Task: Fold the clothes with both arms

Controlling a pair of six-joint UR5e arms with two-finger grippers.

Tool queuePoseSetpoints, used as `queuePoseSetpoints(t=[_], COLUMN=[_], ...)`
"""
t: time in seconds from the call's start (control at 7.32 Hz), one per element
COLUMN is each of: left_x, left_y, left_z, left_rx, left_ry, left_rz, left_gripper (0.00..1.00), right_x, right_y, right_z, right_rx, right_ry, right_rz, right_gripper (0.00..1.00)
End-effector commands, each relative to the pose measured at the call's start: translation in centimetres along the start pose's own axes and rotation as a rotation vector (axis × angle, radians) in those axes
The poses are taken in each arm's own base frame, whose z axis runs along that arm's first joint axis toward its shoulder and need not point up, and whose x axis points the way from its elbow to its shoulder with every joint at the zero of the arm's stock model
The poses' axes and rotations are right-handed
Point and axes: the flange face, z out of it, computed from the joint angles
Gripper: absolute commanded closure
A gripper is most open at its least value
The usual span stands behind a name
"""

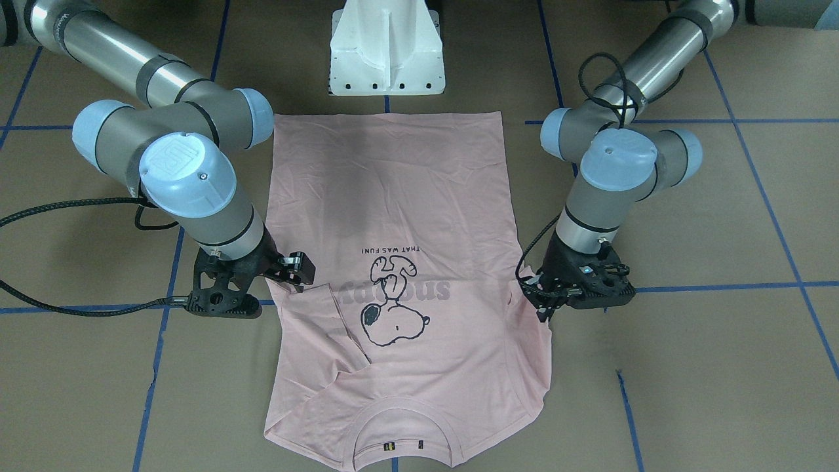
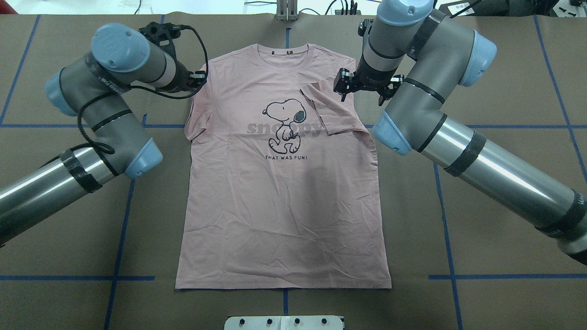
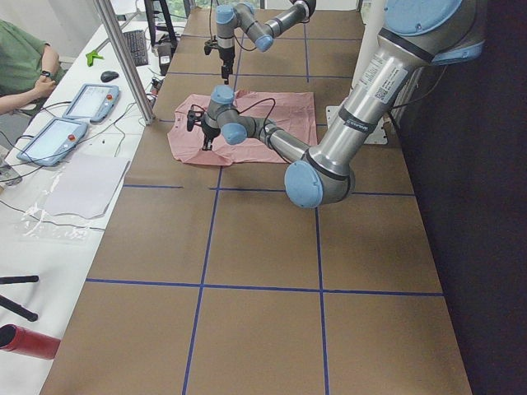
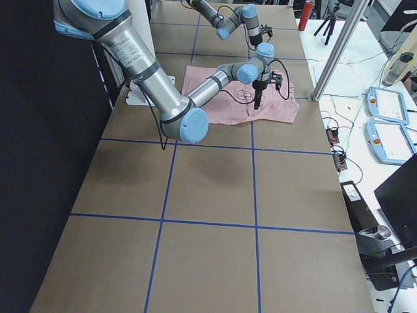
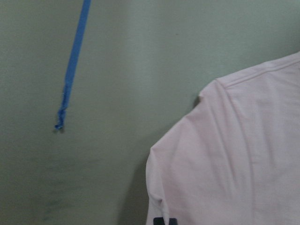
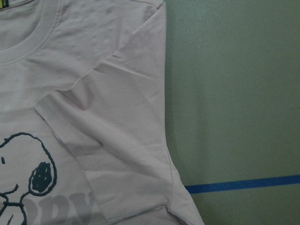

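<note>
The pale pink T-shirt lies flat and print-up on the brown table, with its collar at the far side from the robot. It also shows in the front view. The sleeve on the robot's right is folded in over the chest, next to the dog print. My right gripper hovers over that shoulder, its fingers apart and empty. My left gripper is at the shirt's other sleeve edge, and its fingers are closed. The right wrist view shows no fingers; the left one shows the shoulder.
The white pedestal base stands at the shirt's hem side. Blue tape lines cross the brown table. A side bench with tablets and a seated operator is beyond the table's far edge.
</note>
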Motion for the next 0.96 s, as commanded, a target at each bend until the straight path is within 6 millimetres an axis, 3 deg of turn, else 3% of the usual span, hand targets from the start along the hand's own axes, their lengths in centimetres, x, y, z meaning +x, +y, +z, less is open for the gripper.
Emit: queuePoseSetpoints(t=[0.0,0.14,0.41,0.55,0.68,0.82], left_x=[9.8,10.7,10.4,10.5,11.3,12.1], left_y=[0.3,0.4,1.1,1.6,2.1,2.4], left_z=[1.8,3.2,4.6,4.8,4.3,3.6], left_rx=[-0.040,-0.045,-0.046,-0.051,-0.051,-0.043], left_ry=[0.018,0.019,0.030,0.032,0.056,0.113], left_rz=[-0.119,-0.117,-0.110,-0.096,-0.089,-0.079], left_gripper=[1.00,1.00,1.00,0.08,0.00,0.00], right_x=[0.3,0.3,0.2,0.3,0.3,0.1], right_y=[0.0,0.1,0.2,0.2,0.2,0.4], right_z=[0.0,0.0,0.1,0.3,0.3,0.4], right_rx=[0.002,0.002,0.002,-0.001,0.000,-0.002], right_ry=[0.001,0.000,0.001,0.004,0.003,0.002], right_rz=[0.003,0.001,-0.002,-0.002,-0.003,-0.004], right_gripper=[0.00,0.00,0.00,0.00,0.00,0.00])
